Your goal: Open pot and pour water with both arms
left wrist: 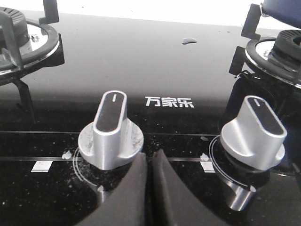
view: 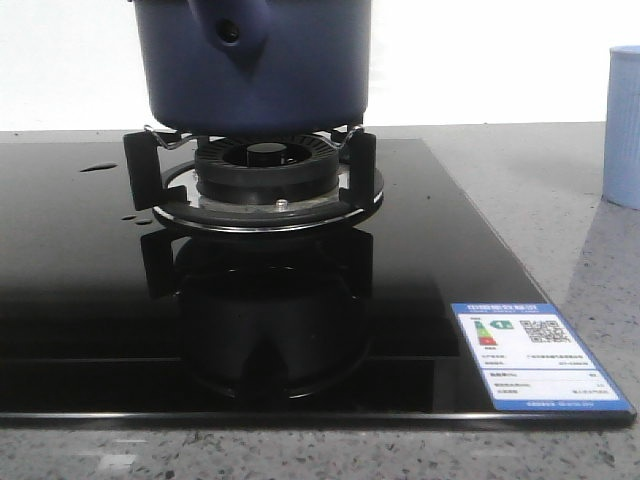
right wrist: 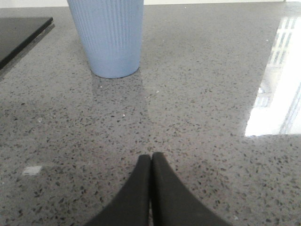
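Both pincers, left (left wrist: 149, 162) and right (right wrist: 151, 162), are sitting pressed together, pot (view: 255, 65) resting on burner (view: 262, 165), cup (right wrist: 108, 35) standing alongside.

A kitchen: gas hob (view: 430, 250) set in speckled stone counter (right wrist: 197, 103).

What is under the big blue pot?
The blue pot sits on a black pot stand over a round burner on the shiny black stove. No flame shows. The pot's top is cut off, so its lid can't be seen.
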Motion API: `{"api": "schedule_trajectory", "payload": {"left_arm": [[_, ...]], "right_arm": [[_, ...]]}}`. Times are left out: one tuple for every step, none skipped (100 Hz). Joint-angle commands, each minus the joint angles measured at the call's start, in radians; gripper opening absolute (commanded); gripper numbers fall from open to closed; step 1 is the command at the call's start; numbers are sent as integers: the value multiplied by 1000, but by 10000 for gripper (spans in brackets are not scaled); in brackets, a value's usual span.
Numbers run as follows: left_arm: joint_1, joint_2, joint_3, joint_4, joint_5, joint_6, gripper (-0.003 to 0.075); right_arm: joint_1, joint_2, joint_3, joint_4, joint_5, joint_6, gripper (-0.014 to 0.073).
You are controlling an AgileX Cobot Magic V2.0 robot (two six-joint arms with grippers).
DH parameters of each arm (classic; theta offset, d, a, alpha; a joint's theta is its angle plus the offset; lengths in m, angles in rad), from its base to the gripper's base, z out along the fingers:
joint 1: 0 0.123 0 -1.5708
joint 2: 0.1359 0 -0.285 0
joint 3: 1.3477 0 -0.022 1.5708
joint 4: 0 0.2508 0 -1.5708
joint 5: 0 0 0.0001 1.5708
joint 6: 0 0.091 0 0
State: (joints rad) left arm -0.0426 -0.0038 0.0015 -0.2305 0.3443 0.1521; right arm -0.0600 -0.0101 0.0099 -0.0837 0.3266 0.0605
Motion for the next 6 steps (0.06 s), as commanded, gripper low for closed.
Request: {"api": "schedule_trajectory", "payload": {"left_arm": [[2,-26,32,-16,-31,-10,-19],[2,-26,32,-16,-31,-10,-19],[2,-26,32,-16,-31,-10,-19],[2,-26,32,-16,-31,-10,-19],[2,-26,32,-16,-31,-10,-19],[2,-26,32,-16,-31,-10,-19]], "right_arm": [[-6,-18,27,-17,-21,-8,-68],[-6,-18,27,-17,-21,-8,-68],[-6,-18,27,-17,-21,-8,-68],[-6,-18,27,-17,-21,-8,-68],[-6,-18,27,-17,-21,-8,-68],[-6,-18,27,-17,-21,-8,-68]]}}
